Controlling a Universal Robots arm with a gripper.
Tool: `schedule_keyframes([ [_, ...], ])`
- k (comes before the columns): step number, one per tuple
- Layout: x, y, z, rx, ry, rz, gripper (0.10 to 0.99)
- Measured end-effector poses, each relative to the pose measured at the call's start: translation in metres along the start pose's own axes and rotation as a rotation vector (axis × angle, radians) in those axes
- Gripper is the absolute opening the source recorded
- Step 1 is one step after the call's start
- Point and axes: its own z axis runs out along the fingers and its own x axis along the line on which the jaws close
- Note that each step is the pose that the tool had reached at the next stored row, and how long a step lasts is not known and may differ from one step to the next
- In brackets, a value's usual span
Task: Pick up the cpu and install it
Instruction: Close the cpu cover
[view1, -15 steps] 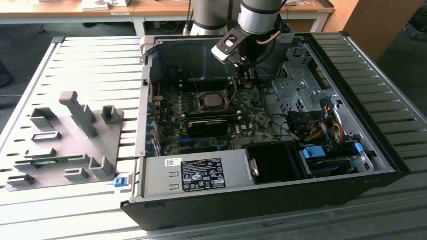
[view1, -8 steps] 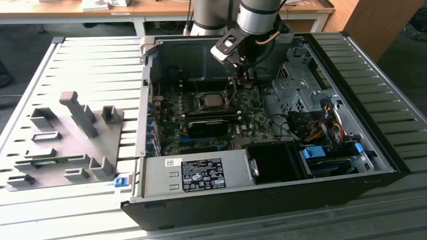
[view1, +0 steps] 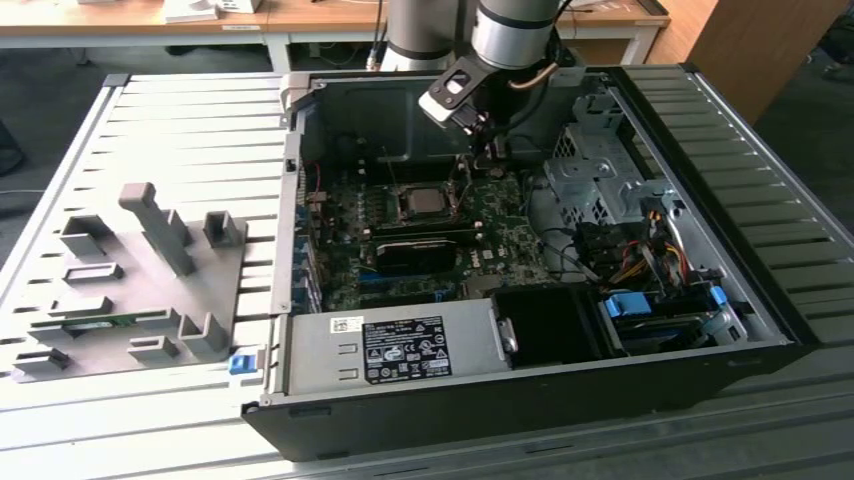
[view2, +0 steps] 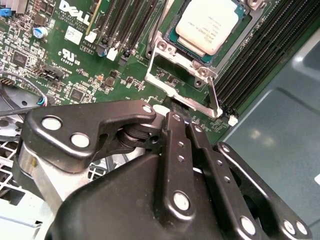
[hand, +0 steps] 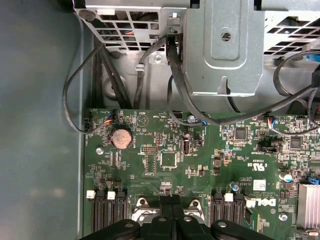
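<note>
Claw (view1: 491, 160) closed and empty beside the seated cpu (view1: 427, 203)

Seen in the exterior view, a grey robot arm (view1: 514, 30) reaches down into an open black computer case (view1: 534, 400) that lies on its side on a slatted metal table (view1: 174, 130). The claw hangs over the green motherboard (view1: 400, 275). It is near the cpu, on the exterior view's right of it and apart from it. The cpu, a small square chip with a silver top, lies flat in its socket near the middle of the board.

In the second wrist view, the two black fingers (view2: 175, 150) of the claw (view2: 181, 116) meet at their tips with nothing between them. The tips sit near the edge of the metal socket frame (view2: 161, 49); whether they touch the motherboard (view2: 75, 65) I cannot tell. The cpu (view2: 207, 25) rests inside that frame, silver top up and thin green rim showing, with rows of black memory slots (view2: 250, 65) alongside.

In the first wrist view, the closed claw (hand: 172, 202) points at the motherboard (hand: 165, 135), which carries a round coin battery (hand: 121, 138). Black cables (hand: 170, 70) run from the board past a silver metal drive cage (hand: 225, 45).

On the exterior view's left of the case, a grey fixture plate (view1: 134, 270) with upright blocks lies on the table. A silver power supply (view1: 387, 350) sits inside the case.
</note>
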Motion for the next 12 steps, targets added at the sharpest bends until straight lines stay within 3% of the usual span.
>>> schedule_keyframes([
  [12, 0.0000, -0.0019, 0.0001, 0.000, 0.0000, 0.000, 0.106],
])
